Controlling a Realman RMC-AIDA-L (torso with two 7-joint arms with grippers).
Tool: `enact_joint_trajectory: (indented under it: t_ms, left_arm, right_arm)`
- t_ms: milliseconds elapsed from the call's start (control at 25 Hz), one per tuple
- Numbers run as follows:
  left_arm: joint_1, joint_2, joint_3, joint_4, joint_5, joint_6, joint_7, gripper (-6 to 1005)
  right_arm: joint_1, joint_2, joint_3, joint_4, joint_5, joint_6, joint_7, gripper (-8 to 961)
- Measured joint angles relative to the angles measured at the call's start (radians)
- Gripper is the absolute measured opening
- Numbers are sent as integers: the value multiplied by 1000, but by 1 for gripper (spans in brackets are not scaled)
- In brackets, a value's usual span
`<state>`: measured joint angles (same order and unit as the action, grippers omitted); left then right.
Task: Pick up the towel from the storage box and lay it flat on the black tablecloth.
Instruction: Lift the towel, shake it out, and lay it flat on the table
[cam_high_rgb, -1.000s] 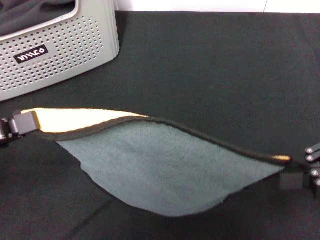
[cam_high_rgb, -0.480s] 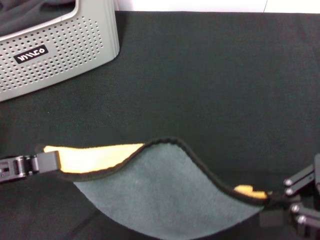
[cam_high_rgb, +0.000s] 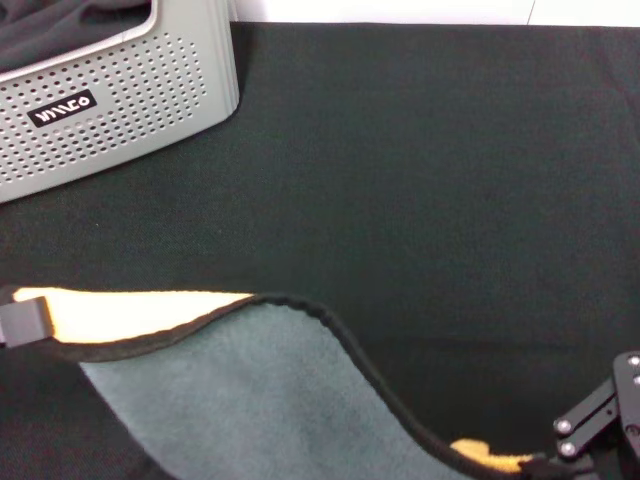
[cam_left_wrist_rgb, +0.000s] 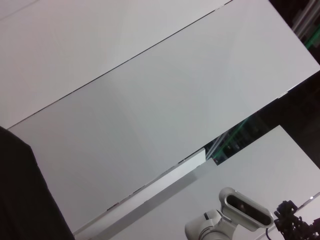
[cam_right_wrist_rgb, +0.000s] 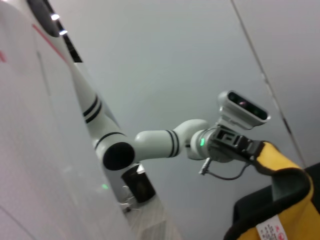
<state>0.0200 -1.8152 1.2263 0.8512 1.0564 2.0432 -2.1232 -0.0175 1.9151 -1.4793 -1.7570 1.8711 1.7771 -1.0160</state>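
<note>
Stretching across the lower part of the head view, the roughly square grey-green suede-like towel with black stitched edging (cam_high_rgb: 230, 385) hangs between the two arms over the large plain black woven tablecloth (cam_high_rgb: 430, 170) that covers the table. Its top edge folds over toward the camera, so the orange-yellow reverse shows as a long strip near the left corner and as a small patch near the right corner.

The left end effector (cam_high_rgb: 22, 320) sits at the left border of the head view, closed on the towel's left corner; only a dark block of it is visible. The right end effector (cam_high_rgb: 560, 465) is at the bottom right corner of the view, and the black-edged hem runs straight to it; its fingers are cut off by the frame, but in the right wrist view a black-bordered yellow corner with a white care label sits right at the camera, so it appears to be clamped on the towel's right corner (cam_right_wrist_rgb: 280, 205).

From the left corner the black hem runs level, then dips in a long curve down to the right corner. The towel's lower edge lies below the frame.

The light grey perforated plastic storage box with a small white logo (cam_high_rgb: 120, 90) stands at the upper left, well apart from the towel, with dark cloth (cam_high_rgb: 60, 25) inside it. Between the box and the towel's hem, and across the whole right and upper side, the tablecloth is bare.
</note>
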Motion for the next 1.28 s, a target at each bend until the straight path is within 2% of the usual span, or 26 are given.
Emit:
enact_joint_trajectory:
  t_ms: [200, 440, 520, 720, 840, 960, 1280]
  left_arm:
    - [-22, -1, -3, -32, 1, -1, -2, 22]
    - [-152, -21, -40, -232, 84, -6, 44, 23]
    - [-194, -32, -85, -278, 131, -7, 69, 23]
    - [-271, -61, -213, -343, 257, -18, 94, 24]
    - [-288, -76, -263, -349, 301, -58, 105, 24]
    - [-292, -80, -280, -350, 308, -126, 113, 25]
    - [-313, -89, -281, -353, 318, -224, 115, 26]
  right_arm:
    - [25, -3, -14, 81, -4, 0, -12, 17]
    - [92, 6, 25, 301, -25, -6, -63, 18]
    - [140, 15, 56, 420, -48, -9, -82, 18]
    - [221, 23, 92, 606, -63, -12, -136, 18]
    - [262, 24, 107, 686, -64, -14, -174, 18]
    - [331, 24, 130, 797, -74, -22, -212, 18]
    - [415, 45, 203, 873, -167, -46, -227, 19]
